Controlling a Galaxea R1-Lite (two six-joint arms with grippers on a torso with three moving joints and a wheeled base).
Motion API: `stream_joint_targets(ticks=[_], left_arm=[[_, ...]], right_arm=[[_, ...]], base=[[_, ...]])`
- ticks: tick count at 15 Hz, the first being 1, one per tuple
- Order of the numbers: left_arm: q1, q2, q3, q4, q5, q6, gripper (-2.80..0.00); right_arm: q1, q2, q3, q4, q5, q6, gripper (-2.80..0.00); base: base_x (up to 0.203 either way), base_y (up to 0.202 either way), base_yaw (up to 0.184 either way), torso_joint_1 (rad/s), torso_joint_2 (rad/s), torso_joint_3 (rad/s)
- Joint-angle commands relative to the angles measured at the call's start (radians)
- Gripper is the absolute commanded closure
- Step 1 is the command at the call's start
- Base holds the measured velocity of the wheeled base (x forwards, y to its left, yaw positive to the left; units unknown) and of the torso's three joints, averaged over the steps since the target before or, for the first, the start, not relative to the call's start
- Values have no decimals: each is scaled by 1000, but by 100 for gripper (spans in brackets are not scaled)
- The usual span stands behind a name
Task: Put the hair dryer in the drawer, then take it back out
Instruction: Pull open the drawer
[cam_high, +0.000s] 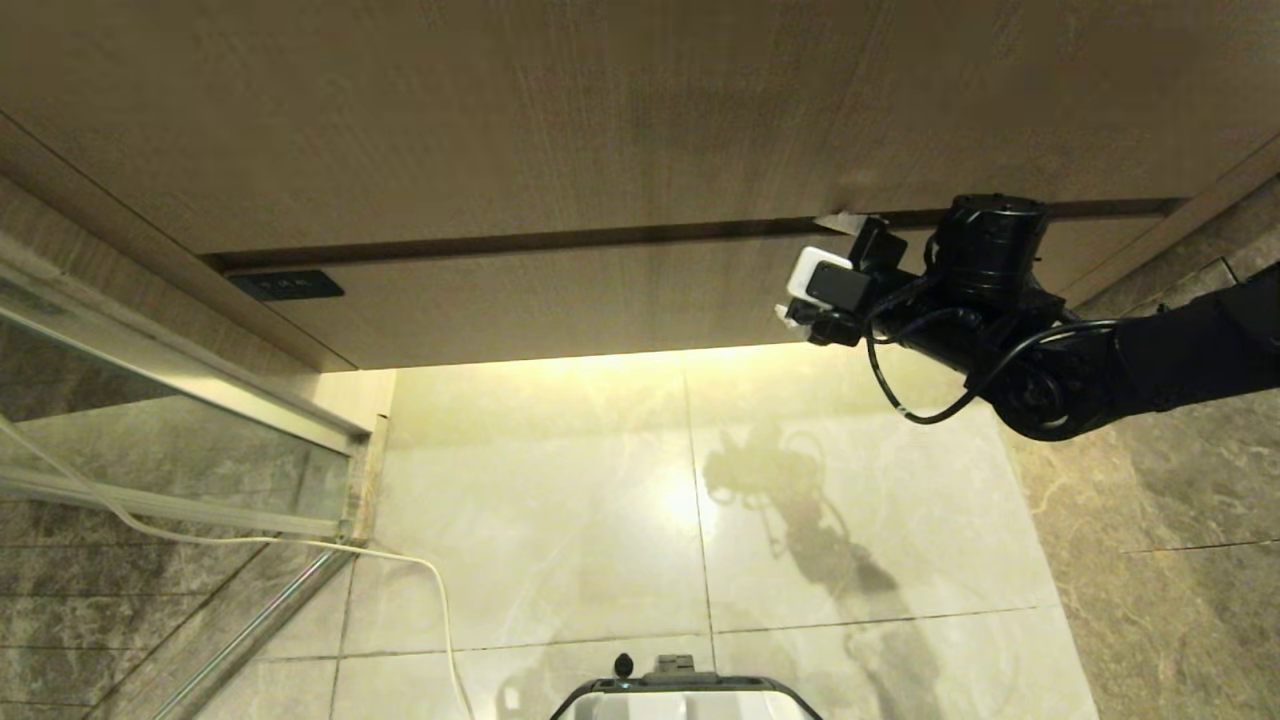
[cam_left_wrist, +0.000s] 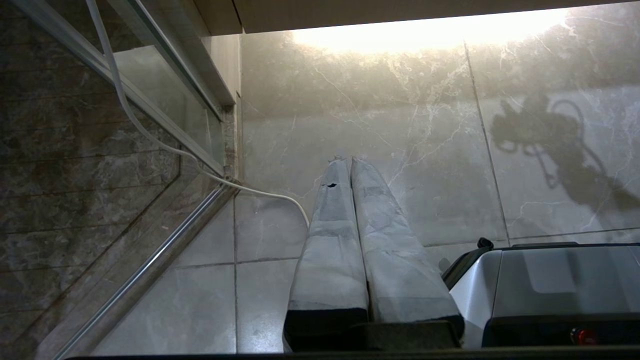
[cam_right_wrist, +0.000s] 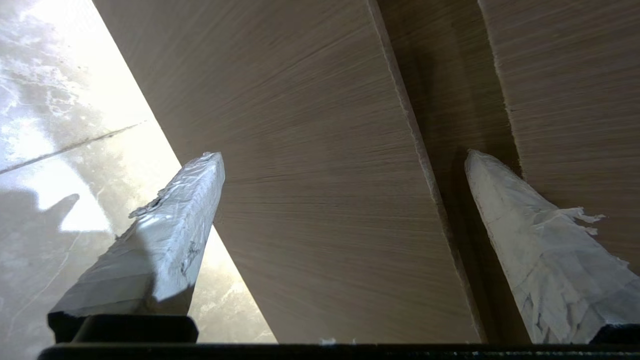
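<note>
At the drawer (cam_high: 560, 300) front's right end, right hand (cam_right_wrist: 345, 160) sits with fingers wide apart, straddling the closed front's top edge, one tip in the dark gap above. Left hand (cam_left_wrist: 349, 161) fingers together, over floor tiles (cam_high: 560, 500). Hair dryer not visible.

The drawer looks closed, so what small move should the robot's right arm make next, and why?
Probably close the open right gripper on the top edge of the drawer front. Its fingers straddle that edge, one in the dark gap above, and no hair dryer is in view.
</note>
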Motion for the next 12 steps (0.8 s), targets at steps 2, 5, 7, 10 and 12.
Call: stream_joint_targets(ticks=[2, 5, 7, 10, 12], left_arm=[[0, 0, 2, 0, 0, 0, 0], [0, 0, 2, 0, 0, 0, 0], [0, 0, 2, 0, 0, 0, 0], [0, 0, 2, 0, 0, 0, 0], [0, 0, 2, 0, 0, 0, 0]], right_arm=[[-5, 34, -23, -16, -4, -5, -280], [-17, 67, -45, -3, -42, -5, -280], [-23, 80, -50, 25, -53, 1, -280], [-32, 101, -52, 31, -55, 4, -280], [-33, 111, -51, 32, -55, 5, -280]], base=[[0, 0, 0, 0, 0, 0], [0, 0, 0, 0, 0, 0], [0, 0, 0, 0, 0, 0], [0, 0, 0, 0, 0, 0], [0, 0, 0, 0, 0, 0]])
